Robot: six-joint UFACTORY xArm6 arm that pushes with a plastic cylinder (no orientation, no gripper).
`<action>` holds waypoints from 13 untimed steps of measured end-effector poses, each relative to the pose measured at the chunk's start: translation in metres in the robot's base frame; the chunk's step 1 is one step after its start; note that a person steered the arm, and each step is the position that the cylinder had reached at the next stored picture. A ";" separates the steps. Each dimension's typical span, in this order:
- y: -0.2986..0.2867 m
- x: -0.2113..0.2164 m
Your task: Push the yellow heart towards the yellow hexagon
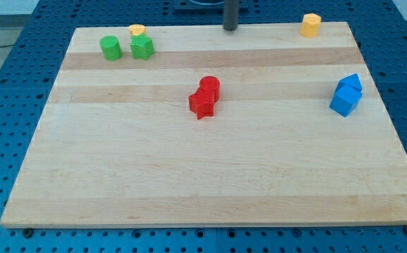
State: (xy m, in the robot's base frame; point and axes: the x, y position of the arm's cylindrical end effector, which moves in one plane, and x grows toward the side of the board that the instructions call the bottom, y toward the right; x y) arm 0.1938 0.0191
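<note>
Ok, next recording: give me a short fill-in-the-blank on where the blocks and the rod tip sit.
1. My tip is at the view's ____ edge of the board.
2. The yellow block at top left sits just behind the two ____ blocks.
3. The two red blocks are ____ each other.
4. The blue blocks lie on the view's ____.

Missing: top; green; touching; right

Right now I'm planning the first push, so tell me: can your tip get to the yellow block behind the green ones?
Probably yes. My tip is at the view's top edge, and the board between it and the yellow block looks bare. The green blocks sit below it, not across my path.
</note>
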 end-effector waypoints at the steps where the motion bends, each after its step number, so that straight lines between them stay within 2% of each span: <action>1: -0.050 0.000; 4: -0.175 -0.002; 5: -0.251 0.000; 6: -0.273 0.019; 7: -0.233 0.035; 8: -0.167 0.035; 9: -0.126 0.034; 11: -0.159 0.001; 13: -0.113 -0.001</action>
State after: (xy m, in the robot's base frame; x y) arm 0.1926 -0.0939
